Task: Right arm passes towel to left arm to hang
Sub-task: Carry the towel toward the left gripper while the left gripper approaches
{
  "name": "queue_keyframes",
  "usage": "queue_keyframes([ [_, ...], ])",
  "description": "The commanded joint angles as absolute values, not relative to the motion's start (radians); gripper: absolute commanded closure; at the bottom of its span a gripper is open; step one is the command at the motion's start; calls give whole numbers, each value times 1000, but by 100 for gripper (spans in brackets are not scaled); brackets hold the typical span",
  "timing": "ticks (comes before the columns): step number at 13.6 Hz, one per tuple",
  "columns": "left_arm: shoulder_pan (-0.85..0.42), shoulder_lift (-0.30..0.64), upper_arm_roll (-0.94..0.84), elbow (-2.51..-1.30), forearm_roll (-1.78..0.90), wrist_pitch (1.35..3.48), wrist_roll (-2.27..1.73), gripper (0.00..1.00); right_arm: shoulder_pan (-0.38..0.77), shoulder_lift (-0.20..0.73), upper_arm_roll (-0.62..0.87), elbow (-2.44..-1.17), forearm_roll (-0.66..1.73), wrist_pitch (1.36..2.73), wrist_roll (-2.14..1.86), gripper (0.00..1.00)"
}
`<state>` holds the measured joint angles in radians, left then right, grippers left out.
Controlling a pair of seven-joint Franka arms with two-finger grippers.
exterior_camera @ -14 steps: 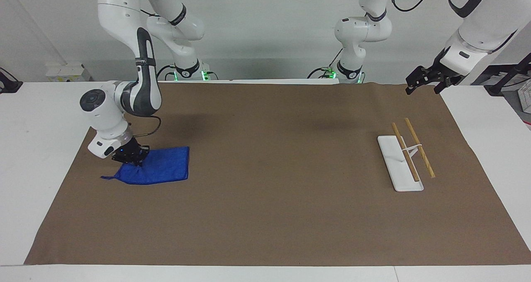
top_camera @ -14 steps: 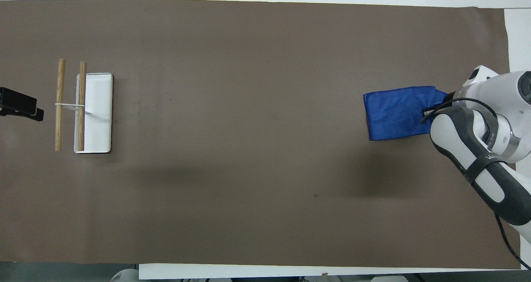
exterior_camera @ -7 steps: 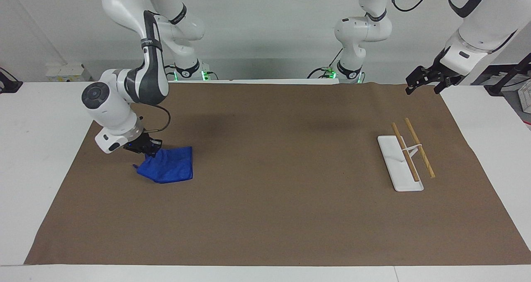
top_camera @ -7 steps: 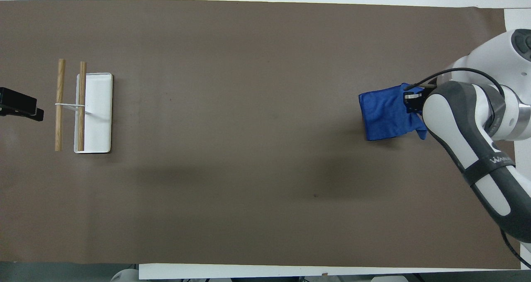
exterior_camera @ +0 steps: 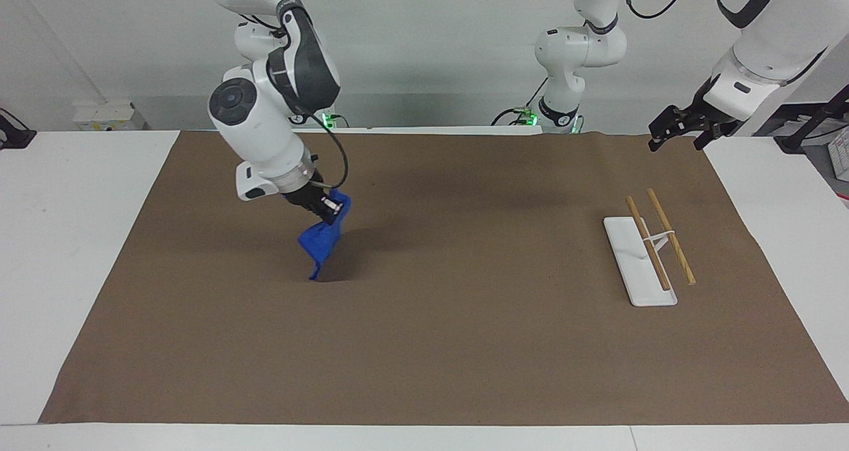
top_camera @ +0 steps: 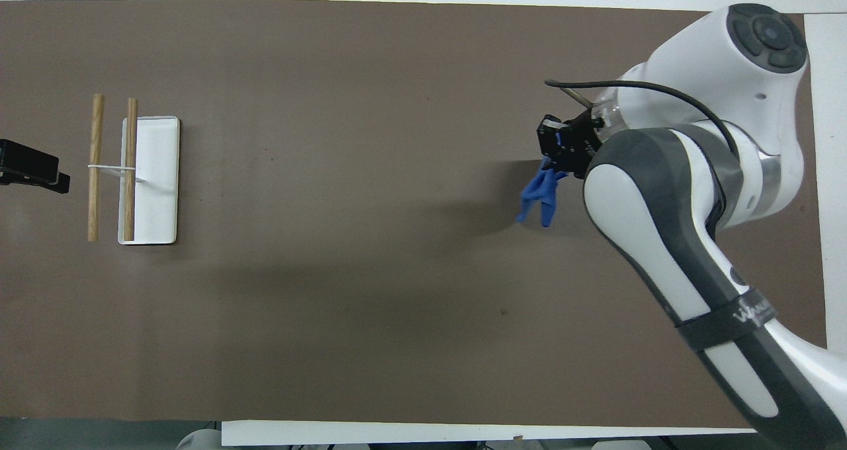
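My right gripper (exterior_camera: 329, 207) is shut on the blue towel (exterior_camera: 321, 241) and holds it up over the brown mat toward the right arm's end of the table. The towel hangs bunched below the gripper, its lowest corner close to the mat; it also shows in the overhead view (top_camera: 539, 195) under the right gripper (top_camera: 557, 147). My left gripper (exterior_camera: 676, 130) waits in the air over the mat's edge at the left arm's end; in the overhead view (top_camera: 33, 167) only its tip shows. The white rack base (exterior_camera: 638, 260) carries two wooden rods (exterior_camera: 670, 235).
The brown mat (exterior_camera: 464, 345) covers most of the white table (exterior_camera: 60, 239). The rack (top_camera: 151, 180) with its rods (top_camera: 96, 167) stands at the left arm's end, close to the left gripper.
My right gripper has lifted the towel off the mat and carried it toward the table's middle. The towel went from lying flat to hanging bunched. The left arm has not moved.
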<state>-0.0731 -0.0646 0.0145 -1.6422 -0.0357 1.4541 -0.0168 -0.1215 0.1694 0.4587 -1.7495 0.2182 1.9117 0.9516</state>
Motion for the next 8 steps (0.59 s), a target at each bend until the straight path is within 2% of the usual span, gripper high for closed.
queue_keyframes([
  [1, -77, -101, 21, -1701, -41, 1472, -99, 0, -135, 210, 556, -1703, 270, 1994, 1170, 100],
  [4, -90, -153, 18, -1842, -105, 1650, -558, 0, -121, 248, 679, -1700, 273, 2185, 1418, 100],
  [8, -103, -167, 8, -1939, -228, 1756, -998, 0, -91, 302, 777, -1664, 360, 2377, 1632, 100],
])
